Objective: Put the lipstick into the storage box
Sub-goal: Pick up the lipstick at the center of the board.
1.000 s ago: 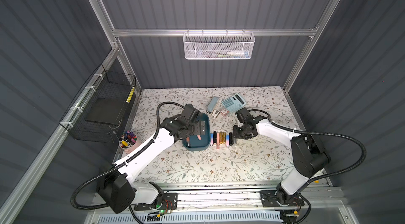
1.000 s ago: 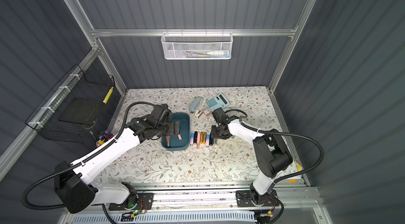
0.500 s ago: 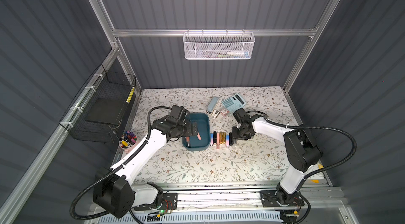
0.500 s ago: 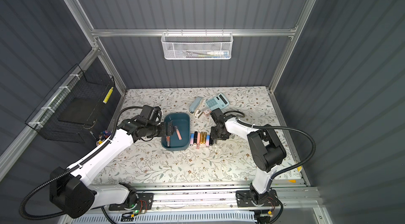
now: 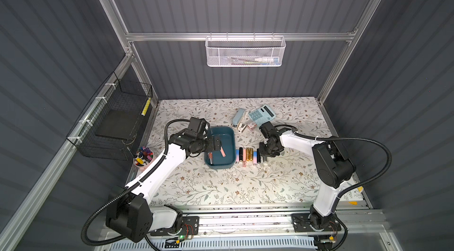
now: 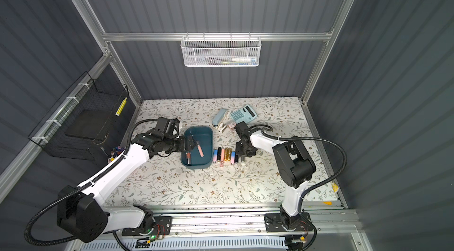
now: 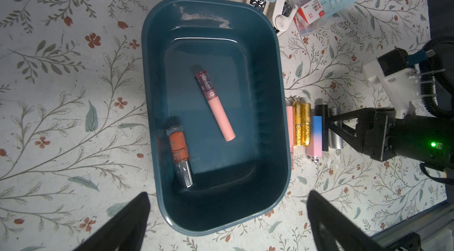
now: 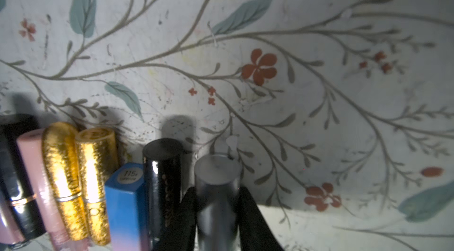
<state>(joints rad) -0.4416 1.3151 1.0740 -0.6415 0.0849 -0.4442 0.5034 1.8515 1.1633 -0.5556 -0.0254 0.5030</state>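
One tube at a time: lift the grey lipstick (image 8: pixel 217 178), pinched across its barrel by the right gripper (image 8: pixel 217 203), from the row (image 7: pixel 302 124) on the surface (image 7: pixel 73 114) beside the storage box (image 7: pixel 267 70). Treat as light, rigid, slick, apt to roll; leave left gripper (image 7: pixel 228 195) spread over the box.

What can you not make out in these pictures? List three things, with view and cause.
White mesh basket: contents too small behind the mesh, both top views.
Grey lipstick: base cut off by the picture's edge, right wrist view.
Pink tube: partly hidden by the storage box wall, left wrist view.
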